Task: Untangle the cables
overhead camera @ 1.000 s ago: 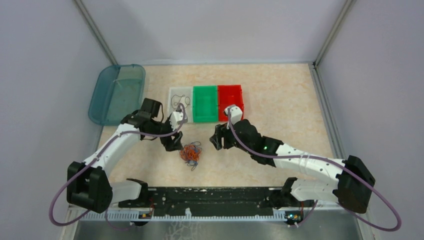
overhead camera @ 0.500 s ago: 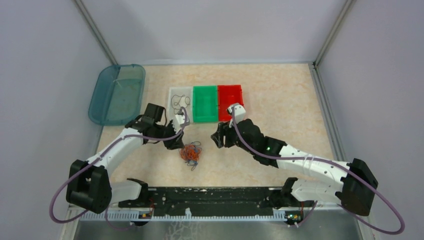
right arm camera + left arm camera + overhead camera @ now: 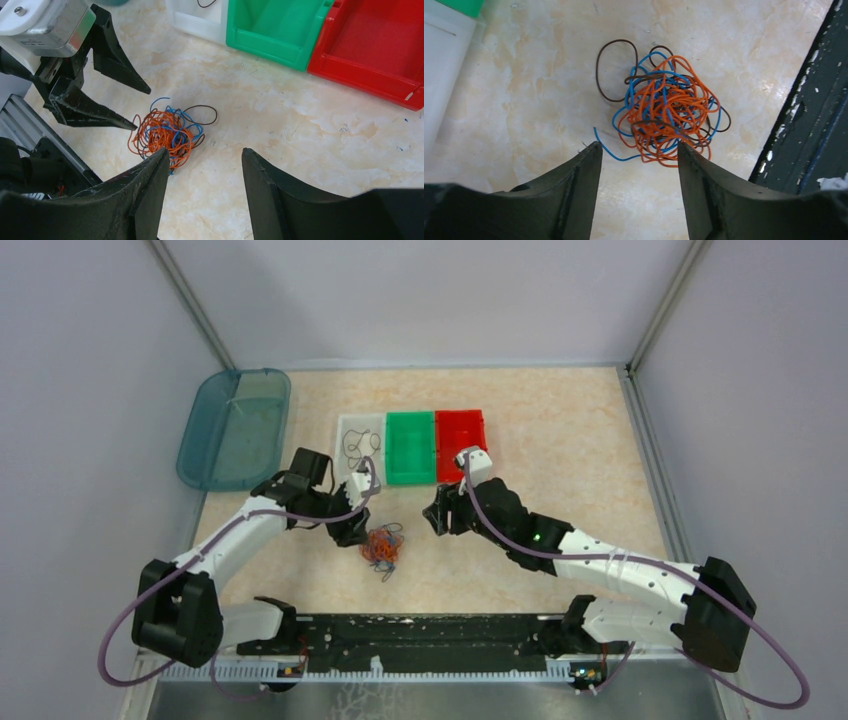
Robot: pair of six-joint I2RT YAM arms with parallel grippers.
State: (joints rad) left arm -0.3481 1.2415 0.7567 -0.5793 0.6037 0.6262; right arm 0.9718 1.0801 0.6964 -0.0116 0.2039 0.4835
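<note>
item: cables [image 3: 381, 545] [image 3: 664, 112] [image 3: 167, 132]. one tangled clump of thin orange, blue and dark brown wire, lying on the bare table [image 3: 560, 440] left of the middle, nearer the near edge than the far one. a brown loop and a blue end stray out of the clump.

item: dark cable [image 3: 355, 445], loose, inside the white bin [image 3: 341, 455].

item: left gripper [image 3: 350, 530] [image 3: 639, 147] [image 3: 142, 110]. fingers spread, nothing held, tips just beside the clump on its left-edge side. whether they touch it cannot be told.

item: right gripper [image 3: 433, 520] [image 3: 205, 152]. fingers spread, nothing held, apart from the clump on its right-edge side.

item: white bin, green bin [image 3: 410, 450], red bin [image 3: 461, 440]. side by side in a row, between the clump and the far edge.

item: teal tray [image 3: 235, 427], at the far left corner.

item: black rail [image 3: 420, 630], along the near edge.
</note>
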